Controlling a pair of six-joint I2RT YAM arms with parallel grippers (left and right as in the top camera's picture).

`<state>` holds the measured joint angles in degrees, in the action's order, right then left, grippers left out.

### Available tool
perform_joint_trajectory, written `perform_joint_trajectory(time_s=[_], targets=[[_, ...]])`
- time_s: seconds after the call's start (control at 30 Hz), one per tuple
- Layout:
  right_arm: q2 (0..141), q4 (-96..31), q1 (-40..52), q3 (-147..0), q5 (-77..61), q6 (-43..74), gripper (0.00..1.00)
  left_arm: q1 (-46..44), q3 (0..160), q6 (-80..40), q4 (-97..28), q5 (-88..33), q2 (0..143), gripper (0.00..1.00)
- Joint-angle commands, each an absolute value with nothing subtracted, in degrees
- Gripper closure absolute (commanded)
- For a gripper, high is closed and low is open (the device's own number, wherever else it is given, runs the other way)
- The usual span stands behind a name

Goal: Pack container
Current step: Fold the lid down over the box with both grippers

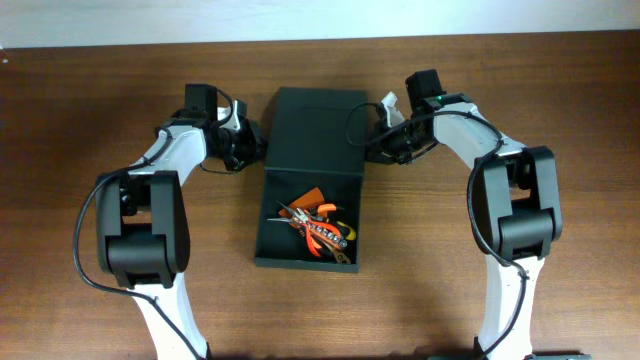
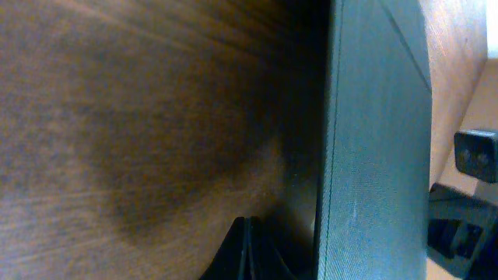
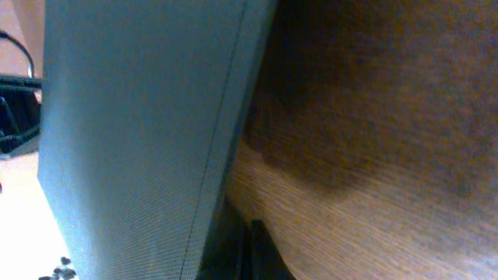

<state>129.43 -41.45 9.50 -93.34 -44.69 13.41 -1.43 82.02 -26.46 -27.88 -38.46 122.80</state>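
Container (image 1: 305,263), sitting open at mid-tabletop (image 1: 90,110) with orange-handled pliers (image 1: 322,235) already inside, is being flanked at its laid-back lid (image 1: 318,130) by the left tool (image 1: 250,145) and right tool (image 1: 378,143), both shut, with only lid-closing seemingly being left.

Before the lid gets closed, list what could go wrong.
1. The left hand and right hand sit low beside the lid, which lies open and at a slant off the table; their fingers may scrape the wood or slip off its thin edge.
2. The orange-handled tools lie heaped in the container; if one stands above the rim, the lid may jam.
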Motion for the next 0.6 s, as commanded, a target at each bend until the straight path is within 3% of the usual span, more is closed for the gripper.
perform_joint_trajectory(time_s=[0.0,0.57], targets=[[127.70,-40.27,10.85,-93.89,-47.62,7.22,0.96,-2.35,83.85,-20.56,-27.35,-41.85,123.20,0.98],[121.69,-36.58,10.85,-93.97,-47.57,1.69,0.96,-2.35,92.82,-12.08,-27.57,-42.30,123.11,0.98]])
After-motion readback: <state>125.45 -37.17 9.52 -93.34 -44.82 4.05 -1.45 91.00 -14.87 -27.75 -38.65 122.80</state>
